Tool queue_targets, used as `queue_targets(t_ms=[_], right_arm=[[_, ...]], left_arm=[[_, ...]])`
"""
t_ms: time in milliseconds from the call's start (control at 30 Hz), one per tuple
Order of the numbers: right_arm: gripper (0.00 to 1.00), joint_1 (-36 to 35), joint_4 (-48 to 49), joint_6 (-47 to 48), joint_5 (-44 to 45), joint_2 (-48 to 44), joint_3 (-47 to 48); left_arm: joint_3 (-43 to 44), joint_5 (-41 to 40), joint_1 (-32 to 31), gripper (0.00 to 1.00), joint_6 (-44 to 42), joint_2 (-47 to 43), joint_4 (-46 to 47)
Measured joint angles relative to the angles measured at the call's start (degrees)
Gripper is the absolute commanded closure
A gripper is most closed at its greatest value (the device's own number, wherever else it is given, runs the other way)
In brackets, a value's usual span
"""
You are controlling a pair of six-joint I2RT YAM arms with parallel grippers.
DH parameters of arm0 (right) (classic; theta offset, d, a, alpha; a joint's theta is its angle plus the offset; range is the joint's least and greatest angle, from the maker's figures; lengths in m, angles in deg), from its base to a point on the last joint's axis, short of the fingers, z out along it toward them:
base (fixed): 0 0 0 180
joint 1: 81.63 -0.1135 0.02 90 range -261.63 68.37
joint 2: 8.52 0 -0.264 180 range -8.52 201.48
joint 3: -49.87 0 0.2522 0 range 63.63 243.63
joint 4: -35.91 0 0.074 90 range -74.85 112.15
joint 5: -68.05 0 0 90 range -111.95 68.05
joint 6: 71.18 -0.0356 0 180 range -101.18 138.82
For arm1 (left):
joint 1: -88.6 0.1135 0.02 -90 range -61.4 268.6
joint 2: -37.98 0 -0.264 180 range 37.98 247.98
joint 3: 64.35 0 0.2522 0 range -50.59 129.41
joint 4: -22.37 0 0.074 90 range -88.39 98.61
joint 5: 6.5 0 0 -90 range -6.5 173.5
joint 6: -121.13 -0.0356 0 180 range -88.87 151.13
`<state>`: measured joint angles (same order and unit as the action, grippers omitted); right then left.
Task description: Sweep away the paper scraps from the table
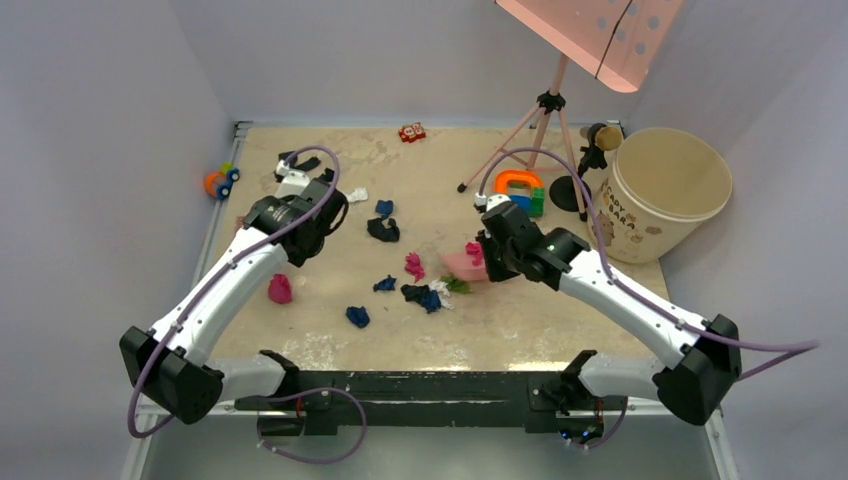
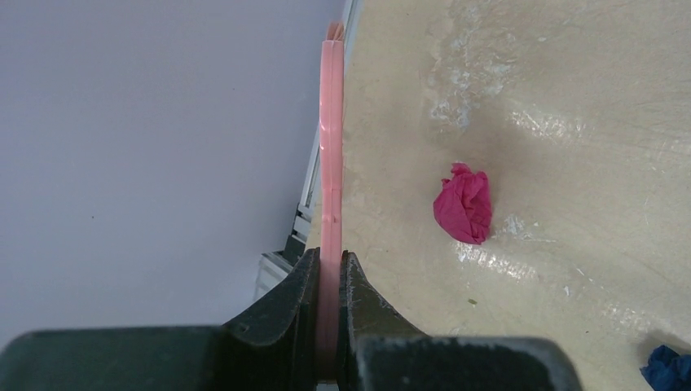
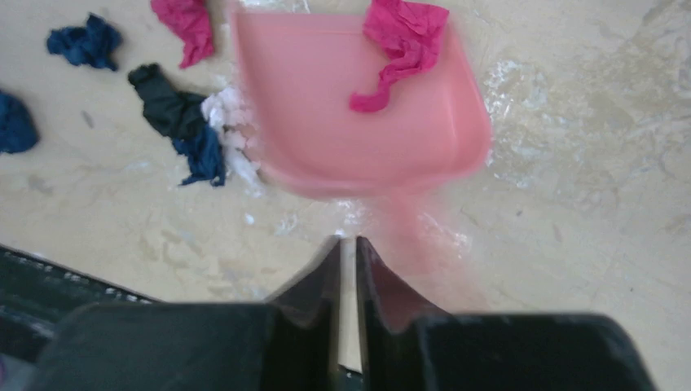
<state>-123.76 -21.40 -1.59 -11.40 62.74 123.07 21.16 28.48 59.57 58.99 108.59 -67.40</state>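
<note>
Top view: paper scraps (image 1: 428, 297) lie scattered mid-frame on the worktop (image 1: 520, 325).

Left wrist view: the left end effector (image 2: 330, 265) is clenched on a thin pink strip (image 2: 331, 147). A magenta wad (image 2: 464, 204) lies right of centre.

Right wrist view: the right end effector (image 3: 348, 244) is pinched shut on the handle of the blurred pink dustpan (image 3: 326, 122).

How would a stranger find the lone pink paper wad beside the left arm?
On the beige marble-patterned table, find the white left arm. Right of its forearm lies a magenta crumpled paper wad, alone on bare table, unlike the pink scraps clustered by the pink plastic dustpan.
</note>
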Motion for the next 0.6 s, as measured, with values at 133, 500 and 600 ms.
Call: queue_targets(t_ms=[133,500,600], right_arm=[[1.00,0.00,-0.04,-0.79,0.74,-5.79,0.00],[1.00,0.00,1.11,-0.94,2.56,-14.05,-0.07],[1.00,0.00,1.16,-1.07,4.24,-14.10,-0.66]], left_arm=[[-0.02,2.43,0.68,1.00,-0.28,4.83,0.11],[1.99,18.97,0.68,1.00,0.07,21.40,0.31],[3.52,22.95,0.68,1.00,0.17,20.28,0.46]])
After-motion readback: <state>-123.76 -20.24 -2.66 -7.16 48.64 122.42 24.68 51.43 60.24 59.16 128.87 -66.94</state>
